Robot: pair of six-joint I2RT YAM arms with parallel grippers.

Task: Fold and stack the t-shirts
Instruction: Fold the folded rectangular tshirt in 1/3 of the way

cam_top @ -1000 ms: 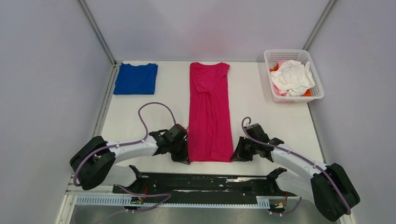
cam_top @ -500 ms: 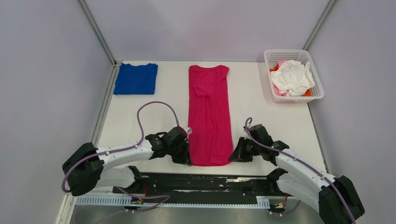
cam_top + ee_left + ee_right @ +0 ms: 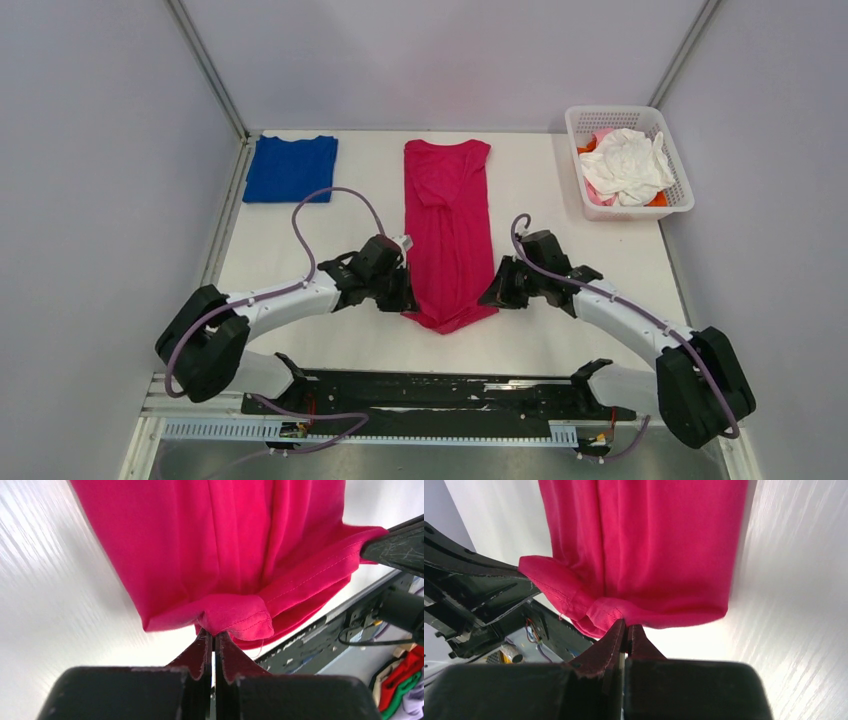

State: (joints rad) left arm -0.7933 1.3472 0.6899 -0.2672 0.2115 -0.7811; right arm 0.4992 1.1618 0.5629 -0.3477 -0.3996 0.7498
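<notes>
Magenta shirt (image 3: pixel 448 225): laid lengthwise down the middle of the table (image 3: pixel 560 250), collar end far. Already narrowed to a long strip, with the near hem up off the surface.

Change: a second ago, near hem flat close to the near edge. Now raised and carried toward the far side, pulled to a sagging point between the two grippers, and the strip shorter on the table as seen from above.

Left gripper (image 3: pixel 214 637): pressed together on the left corner of the hem, a small bunch of stitched edge pinched at the tips.

Right gripper (image 3: pixel 625 629): likewise clamped on the right corner, cloth hanging away from the tips.

Hem middle: drooping lowest between the two holds. Hard to tell from overhead whether brushing the table or just clear of it.

Meaning for the task: crosswise fold begun, not finished. Judged next need: both corners carried on toward the collar at matched pace and height, then set down square on the far half.

Risk: uneven travel skewing the edges, or a dragging middle wrinkling the layer beneath.

Blue shirt (image 3: pixel 290 168): folded flat at the far left corner, well apart from the magenta one. Likely base of the stack.

Basket (image 3: pixel 682 196): far right, with a white shirt (image 3: pixel 625 160) crumpled on top inside, not yet folded.
</notes>
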